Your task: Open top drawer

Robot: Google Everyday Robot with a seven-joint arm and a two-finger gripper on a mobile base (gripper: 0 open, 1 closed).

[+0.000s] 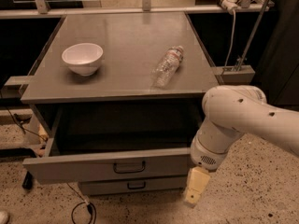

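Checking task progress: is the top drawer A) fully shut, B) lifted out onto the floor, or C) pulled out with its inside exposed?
C: the top drawer juts out from under the tabletop, its dark inside showing; the claw hangs just right of its front.

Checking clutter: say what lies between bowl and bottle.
Only bare tabletop between bowl and bottle, camera view. The gripper hangs beside the open top drawer.

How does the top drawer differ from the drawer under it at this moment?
The top drawer is pulled out, its dark tray exposed; the lower drawer sits pushed in. The top drawer's front is wider and taller than the lower drawer's. Both are grey with a small black handle. The gripper hangs by the top drawer's right front corner, away from both handles.
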